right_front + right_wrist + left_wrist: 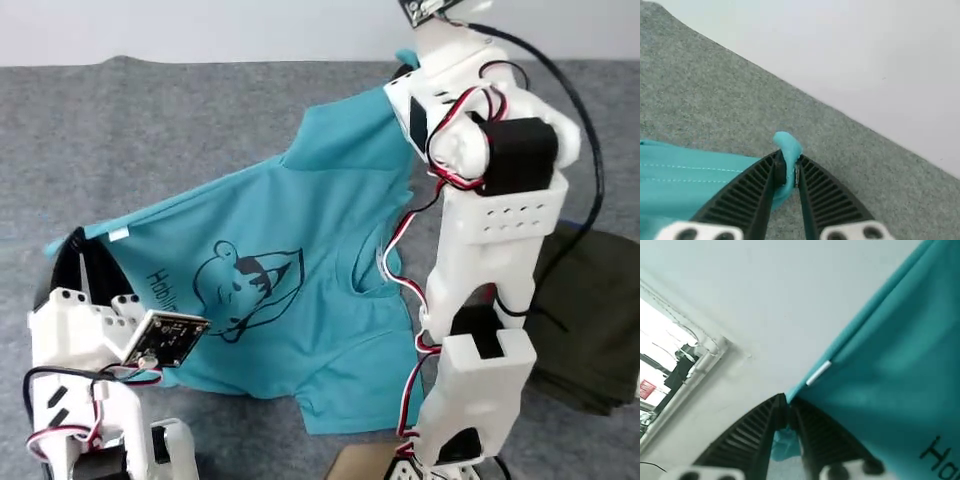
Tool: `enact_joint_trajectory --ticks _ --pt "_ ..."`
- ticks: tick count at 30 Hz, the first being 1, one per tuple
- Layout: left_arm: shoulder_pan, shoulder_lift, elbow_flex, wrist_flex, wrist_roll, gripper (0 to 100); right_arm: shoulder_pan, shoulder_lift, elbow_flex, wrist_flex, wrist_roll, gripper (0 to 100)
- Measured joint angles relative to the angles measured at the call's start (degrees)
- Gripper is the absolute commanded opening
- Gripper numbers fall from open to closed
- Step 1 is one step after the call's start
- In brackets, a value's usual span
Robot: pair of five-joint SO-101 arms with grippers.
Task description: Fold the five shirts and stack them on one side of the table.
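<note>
Left gripper (786, 406) and right gripper (787, 164) pinch teal shirt (320, 210) edges.

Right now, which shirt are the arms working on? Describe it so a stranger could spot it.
On the grey table, look between the two arms. The teal shirt is spread there, pinched by the left gripper and the right gripper. Its bright colour and dark drawing set it apart from the dark green cloth beside it.

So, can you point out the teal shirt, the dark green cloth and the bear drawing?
teal shirt (330, 190): high view, plain fabric above the print.
dark green cloth (585, 320): high view, middle of the folded pile.
bear drawing (245, 282): high view, the bear's face.
</note>
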Motion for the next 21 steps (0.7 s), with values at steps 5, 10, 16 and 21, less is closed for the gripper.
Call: enact_joint_trajectory --ticks 5,10,16,21 --pt "0.0 0.09 -1.32 1.49 0.53 1 0.0 0.0 0.0 0.0 0.0 1.2" --pt "0.0 5.89 -11.16 9.32 2.73 1 0.0 0.0 0.0 0.0 0.0 1.2" --pt "0.0 22.51 -27.78 16.53 9.14 1 0.0 0.0 0.0 0.0 0.0 1.2" --pt "0.0 38.86 -34.55 18.29 12.22 1 0.18 3.08 0.0 0.0 0.0 1.2"
